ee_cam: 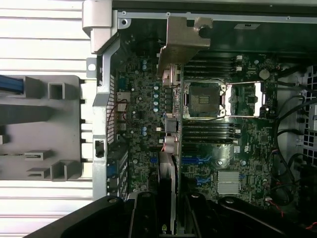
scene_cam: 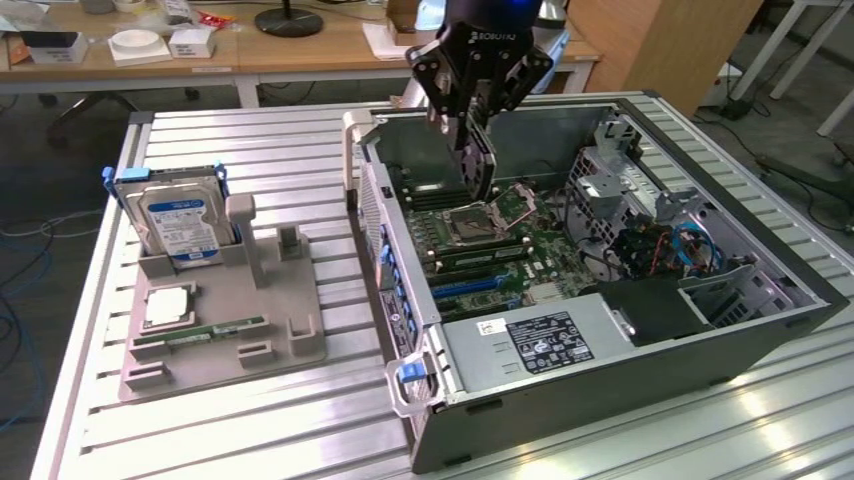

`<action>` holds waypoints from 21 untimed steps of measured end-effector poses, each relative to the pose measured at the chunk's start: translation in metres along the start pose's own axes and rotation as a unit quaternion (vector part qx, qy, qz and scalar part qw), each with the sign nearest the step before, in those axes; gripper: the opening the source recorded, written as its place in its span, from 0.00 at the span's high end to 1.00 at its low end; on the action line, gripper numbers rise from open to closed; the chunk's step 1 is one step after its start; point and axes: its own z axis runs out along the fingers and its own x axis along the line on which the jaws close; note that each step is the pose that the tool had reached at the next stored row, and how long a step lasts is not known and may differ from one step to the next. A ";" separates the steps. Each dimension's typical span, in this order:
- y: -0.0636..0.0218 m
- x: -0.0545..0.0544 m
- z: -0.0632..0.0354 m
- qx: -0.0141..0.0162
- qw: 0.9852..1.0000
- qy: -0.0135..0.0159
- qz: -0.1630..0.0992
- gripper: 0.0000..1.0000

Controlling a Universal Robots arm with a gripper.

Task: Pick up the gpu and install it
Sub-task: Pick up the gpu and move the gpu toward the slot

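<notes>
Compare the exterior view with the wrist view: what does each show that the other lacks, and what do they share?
Exterior view's own: the power supply with its label, and the green memory stick lying on the gray holder. Wrist view's own: the gpu's silvery bracket, hanging above the motherboard. Shared: the pincer shut on the gpu over the open computer case, the processor socket and the gray holder.

Black gpu (scene_cam: 478, 160), silvery bracket (ee_cam: 184, 42); green motherboard (scene_cam: 547, 250); grey tray (scene_cam: 254, 300).
</notes>
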 end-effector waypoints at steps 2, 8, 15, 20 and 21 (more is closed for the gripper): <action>0.0000 -0.002 0.0000 0.000 1.000 0.000 0.000 0.74; 0.0000 -0.007 0.0000 0.000 1.000 0.000 0.000 0.74; 0.0000 -0.013 0.0001 0.000 1.000 0.000 0.000 0.74; 0.0000 -0.017 0.0001 0.000 1.000 0.000 0.000 0.74; 0.0000 -0.018 0.0001 0.000 1.000 0.000 0.000 0.74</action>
